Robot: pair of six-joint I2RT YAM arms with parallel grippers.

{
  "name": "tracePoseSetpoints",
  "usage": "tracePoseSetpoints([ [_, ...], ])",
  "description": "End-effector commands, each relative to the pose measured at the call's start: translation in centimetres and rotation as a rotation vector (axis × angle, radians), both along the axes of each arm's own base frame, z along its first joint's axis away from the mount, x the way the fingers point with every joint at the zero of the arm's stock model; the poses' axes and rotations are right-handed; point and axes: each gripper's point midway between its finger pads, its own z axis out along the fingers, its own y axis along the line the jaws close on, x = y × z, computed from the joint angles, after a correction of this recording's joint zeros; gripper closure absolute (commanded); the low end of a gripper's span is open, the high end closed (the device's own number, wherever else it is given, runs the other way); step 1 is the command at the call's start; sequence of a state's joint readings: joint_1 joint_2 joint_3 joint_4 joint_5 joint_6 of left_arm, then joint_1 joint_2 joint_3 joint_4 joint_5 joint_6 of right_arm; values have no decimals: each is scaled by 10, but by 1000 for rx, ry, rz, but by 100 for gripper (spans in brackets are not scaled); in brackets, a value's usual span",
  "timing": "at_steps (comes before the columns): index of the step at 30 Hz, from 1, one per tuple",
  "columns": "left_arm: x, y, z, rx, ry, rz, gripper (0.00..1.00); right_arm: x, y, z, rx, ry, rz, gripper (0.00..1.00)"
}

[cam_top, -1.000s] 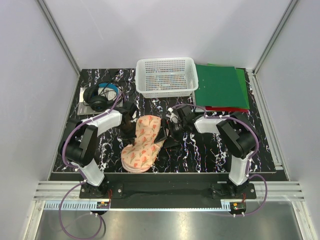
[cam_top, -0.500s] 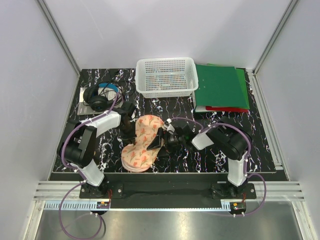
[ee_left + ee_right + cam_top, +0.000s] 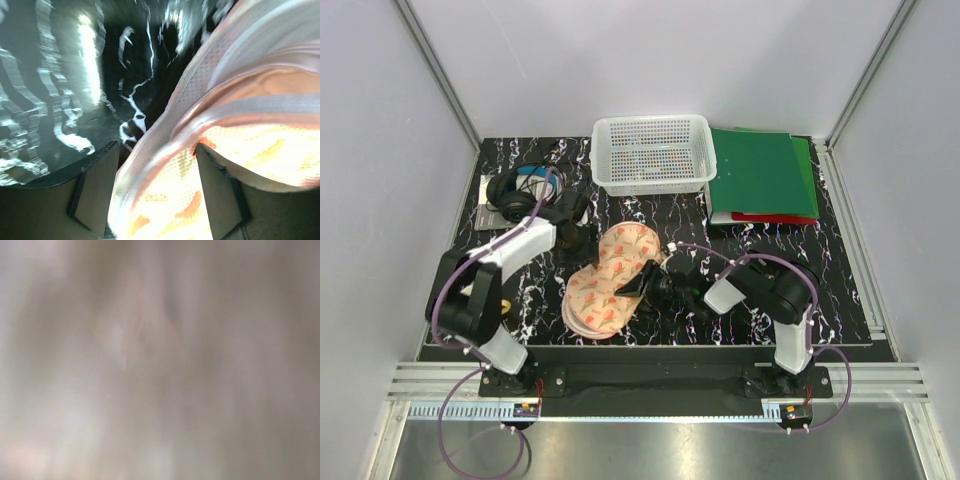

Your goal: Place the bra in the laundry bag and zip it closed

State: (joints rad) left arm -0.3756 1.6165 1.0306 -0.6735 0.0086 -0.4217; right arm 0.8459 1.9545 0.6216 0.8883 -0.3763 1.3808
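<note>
**Grip let go at the bag's left edge**

Fingers of the left gripper stood parted, the zip edge of the laundry bag lying loose between them. A second earlier they had pinched that edge and held it up. Now the bag lay flatter at mid-table. The right gripper had dropped to the bag's right rim, but its wrist view was a blur; its jaws were half open, and whether they were moving could not be told. The bra was unseen, probably inside, so zipping looked next.

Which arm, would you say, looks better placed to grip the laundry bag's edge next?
Probably right: the right gripper sits at the laundry bag's waist edge; the left gripper stands open beside it.
</note>
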Motion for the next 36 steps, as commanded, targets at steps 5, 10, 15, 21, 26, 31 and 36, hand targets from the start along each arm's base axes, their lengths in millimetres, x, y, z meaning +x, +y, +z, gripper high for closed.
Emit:
tracePoseSetpoints([
  [5,3,-1,129,-53,-431,48,26,40,-37,24,-61,-130,-327,50],
  [10,-43,-13,124,-163,-455,14,28,50,-43,12,-104,-129,-389,54],
  [15,-84,-57,83,-392,-410,-147,41,58,-69,-13,-141,-45,-558,58],
  [21,-112,-107,65,-476,-404,-278,51,66,-86,-20,-171,-24,-663,57],
  [26,-129,-111,44,-485,-371,-208,55,67,-86,-14,-174,-11,-692,56],
  [31,-148,-100,13,-493,-260,-125,52,68,-83,1,-218,-45,-683,55],
  [36,-154,-102,18,-556,-251,-82,35,70,-75,6,-238,-65,-647,53],
])
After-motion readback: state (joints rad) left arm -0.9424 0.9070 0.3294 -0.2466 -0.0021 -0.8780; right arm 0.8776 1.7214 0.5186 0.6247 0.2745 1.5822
